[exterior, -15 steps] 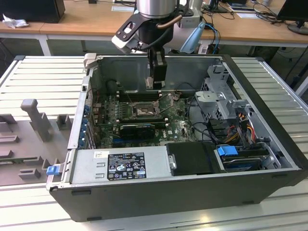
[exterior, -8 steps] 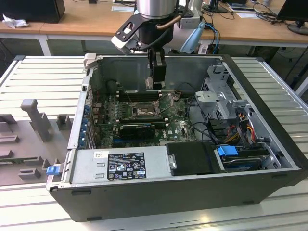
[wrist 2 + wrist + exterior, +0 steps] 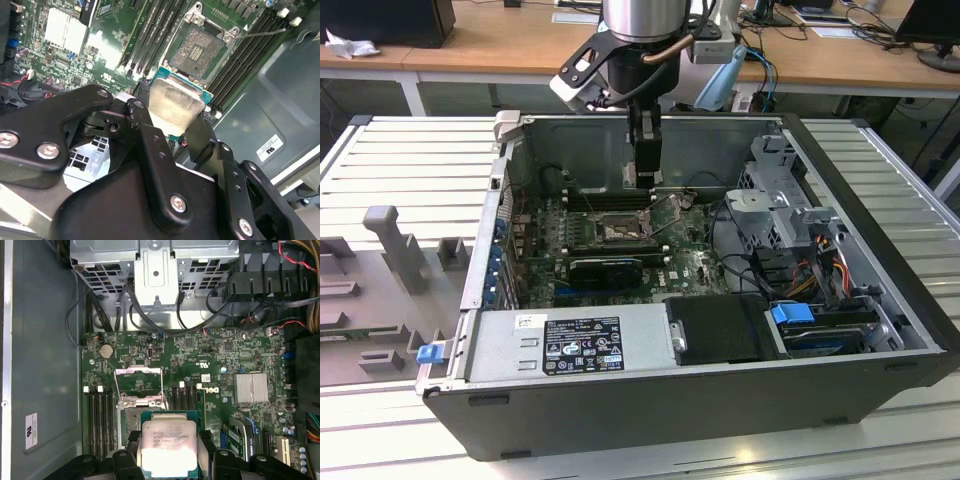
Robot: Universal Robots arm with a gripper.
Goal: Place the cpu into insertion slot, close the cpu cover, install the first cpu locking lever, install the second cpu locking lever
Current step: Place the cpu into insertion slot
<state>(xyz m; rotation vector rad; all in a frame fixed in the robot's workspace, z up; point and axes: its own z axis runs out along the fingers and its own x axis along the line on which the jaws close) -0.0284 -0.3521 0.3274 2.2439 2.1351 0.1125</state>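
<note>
Second wrist view, gripper: your gripper (image 3: 170,119) is clamped on the cpu (image 3: 176,102), with its black fingers (image 3: 150,145) pressing two opposite edges.
Cpu: a thin flat square with a dull silvery metal lid on a green rim. It hangs over the motherboard (image 3: 107,55) and is not seated.
Key relation: the insertion slot (image 3: 202,49) lies just beyond the chip's leading edge, and I judge the two to be apart. In the first wrist view the chip's sides run parallel to the slot's sides. Being square, the chip has no long axis to speak of.
Insertion slot: it is open and bare, a dark grainy field of contacts in a metal surround.
Cpu cover: the cpu cover (image 3: 138,384) is a silvery frame with a square window, standing open past the slot's far edge.
Locking lever: a thin wire locking lever (image 3: 260,34) stands free beside the slot, unlatched.
Memory slots: the memory slots (image 3: 97,412) are long black ribs flanking the slot.
Farther off: a finned silvery heatsink (image 3: 251,388), then the grey perforated drive cage (image 3: 155,270) at the motherboard's far edge.
Exterior view: your arm reaches down into the open computer case (image 3: 670,410).
</note>
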